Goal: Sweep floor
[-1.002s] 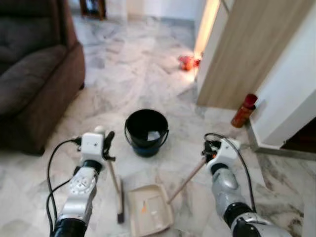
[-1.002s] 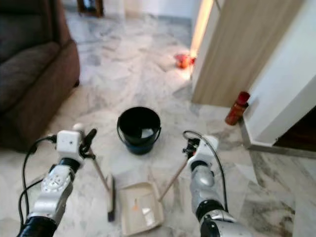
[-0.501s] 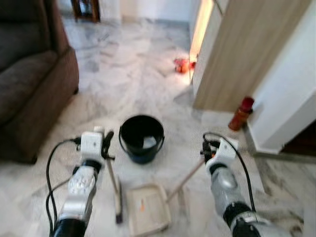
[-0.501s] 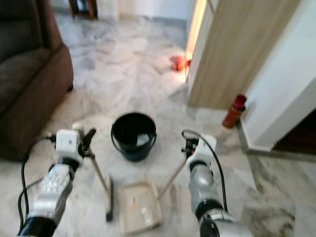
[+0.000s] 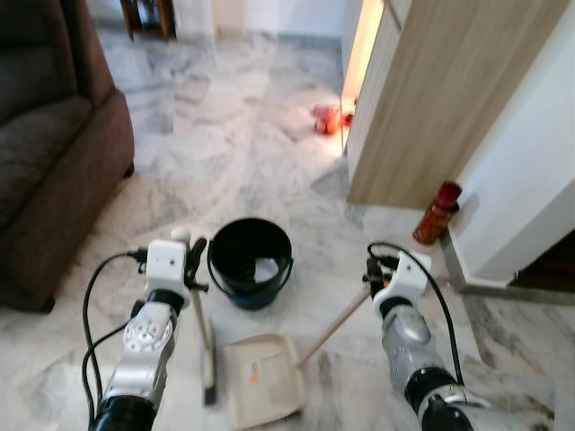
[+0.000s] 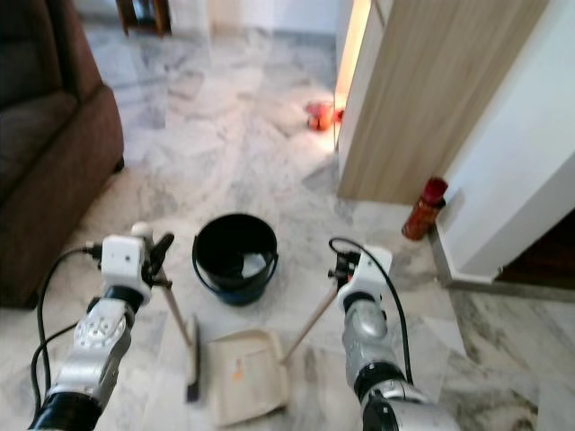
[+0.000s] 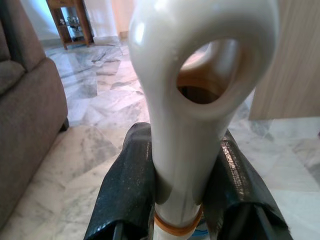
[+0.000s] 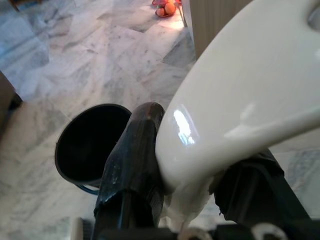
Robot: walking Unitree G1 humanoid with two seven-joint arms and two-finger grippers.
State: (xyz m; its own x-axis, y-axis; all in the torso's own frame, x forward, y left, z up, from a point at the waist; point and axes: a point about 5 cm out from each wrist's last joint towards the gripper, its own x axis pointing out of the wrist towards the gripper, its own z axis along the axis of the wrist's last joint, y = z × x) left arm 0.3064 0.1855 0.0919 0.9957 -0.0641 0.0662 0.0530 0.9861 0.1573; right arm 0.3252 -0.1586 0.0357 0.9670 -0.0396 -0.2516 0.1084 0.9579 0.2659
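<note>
Both tools gripped, pan loaded, bucket just ahead.

Your left gripper [image 7: 172,200] is clamped on the broom [image 5: 206,346] handle, head on the floor beside the dustpan [image 5: 261,379]. Your right gripper [image 8: 200,195] is clamped on the dustpan's handle. Risk: the pan holds scraps; tilt it short of the black bucket [image 5: 250,262] and they likely spill onto the marble floor [image 5: 243,117].

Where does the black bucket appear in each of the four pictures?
Left eye view: black bucket on the marble floor, ahead of the dustpan.
Right eye view: same place, nearer the picture's left.
Left wrist view: not in it.
Right wrist view: beside the black finger, seen from above.
Shared landmark: the wooden door panel.
</note>
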